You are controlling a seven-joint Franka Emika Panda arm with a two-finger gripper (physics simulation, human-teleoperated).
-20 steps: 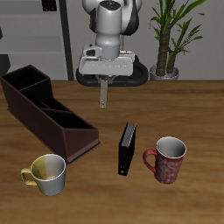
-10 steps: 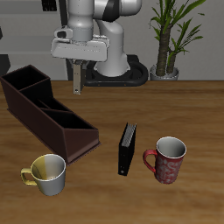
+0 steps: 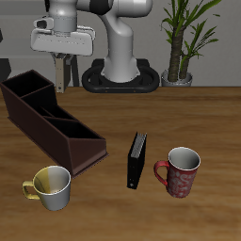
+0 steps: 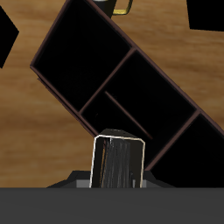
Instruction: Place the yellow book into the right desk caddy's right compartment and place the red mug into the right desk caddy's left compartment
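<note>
Between the gripper's fingers hangs the yellow book (image 3: 60, 73), a thin pale slab pinched at its upper end and held upright in the air above the right desk caddy (image 3: 52, 122). The gripper (image 3: 60, 58) is closed on the book, and the wrist view shows the same slab (image 4: 118, 162) as a grey, light-edged rectangle directly over the caddy's dark cells (image 4: 122, 83). The book hangs over the back part of the caddy, clear of its rim.

The caddy is a long dark brown open box lying at a slant on the table (image 3: 207, 113), one end towards the back and the other nearer the table's front edge, with dividers splitting it into several cells. The right compartment (image 3: 27, 90) is the squarish cell at the back end.

The red mug (image 3: 182, 171) stands upright near the table's front edge, well apart from the caddy, its handle pointing towards a black book (image 3: 136, 159) that stands upright just beside it. A silvery mug (image 3: 52, 186) with a yellow handle stands near the caddy's front end. A potted plant (image 3: 184, 38) stands behind the table.
</note>
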